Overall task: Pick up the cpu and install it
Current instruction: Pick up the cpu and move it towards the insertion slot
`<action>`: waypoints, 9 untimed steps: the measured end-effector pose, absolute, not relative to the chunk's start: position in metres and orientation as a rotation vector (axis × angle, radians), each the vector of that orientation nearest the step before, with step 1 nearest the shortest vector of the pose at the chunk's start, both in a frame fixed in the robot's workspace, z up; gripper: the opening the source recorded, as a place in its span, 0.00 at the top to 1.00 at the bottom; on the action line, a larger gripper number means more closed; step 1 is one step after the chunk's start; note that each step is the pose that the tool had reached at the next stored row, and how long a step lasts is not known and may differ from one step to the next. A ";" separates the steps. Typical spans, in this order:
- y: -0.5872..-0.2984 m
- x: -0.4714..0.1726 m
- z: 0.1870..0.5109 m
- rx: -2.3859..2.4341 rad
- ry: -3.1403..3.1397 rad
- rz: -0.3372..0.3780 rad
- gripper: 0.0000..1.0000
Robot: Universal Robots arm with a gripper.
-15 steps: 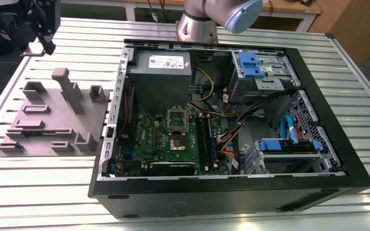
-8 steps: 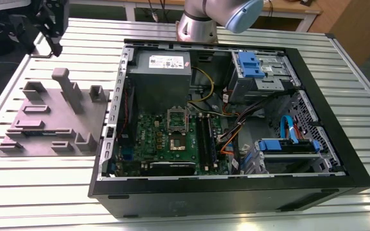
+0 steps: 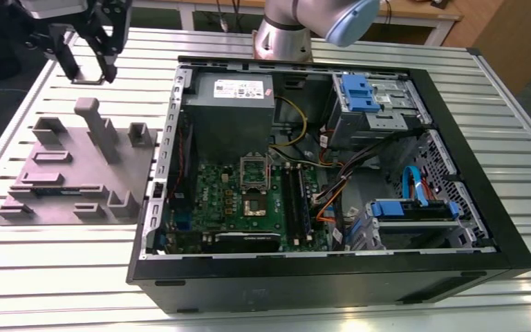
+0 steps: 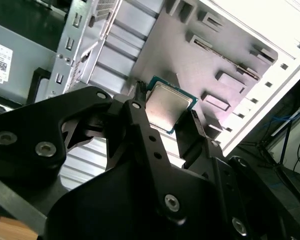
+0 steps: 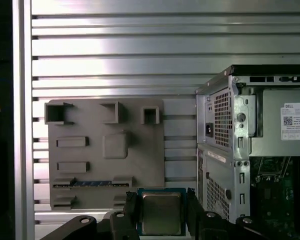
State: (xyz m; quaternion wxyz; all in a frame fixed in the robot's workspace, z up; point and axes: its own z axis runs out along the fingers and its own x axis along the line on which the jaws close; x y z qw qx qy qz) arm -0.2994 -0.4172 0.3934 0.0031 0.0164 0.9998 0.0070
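The pincer [image 3: 88, 69] is clamped on the cpu [image 5: 161, 214], with one finger against each of two opposite edges. The chip's silver top shows in both wrist views. In the exterior view it hangs above the slatted desk [image 3: 63, 277], at the far end of the grey tray [image 3: 72, 173], on the exterior view's left of the open computer case [image 3: 339, 283].

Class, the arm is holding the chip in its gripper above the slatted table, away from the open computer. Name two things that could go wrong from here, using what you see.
1. The small square silver-topped cpu is pinched only at its edges by the black gripper; it could slip and drop onto the slatted metal table.
2. The metal socket on the green motherboard sits close to orange cables and black memory slots; the gripper might snag them.
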 end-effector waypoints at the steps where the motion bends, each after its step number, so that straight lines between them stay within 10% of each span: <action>1: -0.417 -0.297 0.393 0.051 3.135 0.022 0.52; 9: -0.417 -0.286 0.393 0.051 3.135 0.022 0.52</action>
